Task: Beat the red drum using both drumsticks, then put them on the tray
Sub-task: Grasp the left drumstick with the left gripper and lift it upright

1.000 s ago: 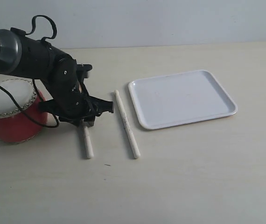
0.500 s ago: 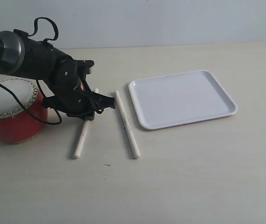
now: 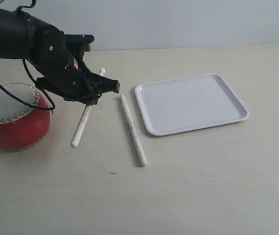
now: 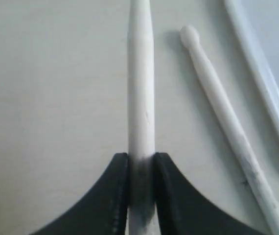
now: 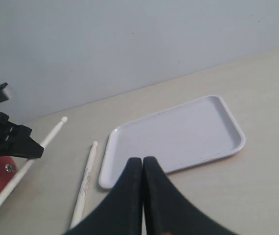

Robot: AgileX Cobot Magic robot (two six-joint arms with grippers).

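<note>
Step in hand: picking up sticks, no beating yet
Left claw (image 4: 141, 166) pinched tight on first drumstick (image 3: 81, 126); stick tilted, looks off desk (image 3: 203, 186), near red drum (image 3: 12, 122)
Second drumstick (image 3: 132, 129) flat on desk, between first one and tray (image 3: 193, 102)
Right claw (image 5: 142, 164) closed, holds nothing, high up
Next: right claw should open, drop down, grab second drumstick; then both sticks go over drum top

Soft even light, faint shadows, slight blur
</note>
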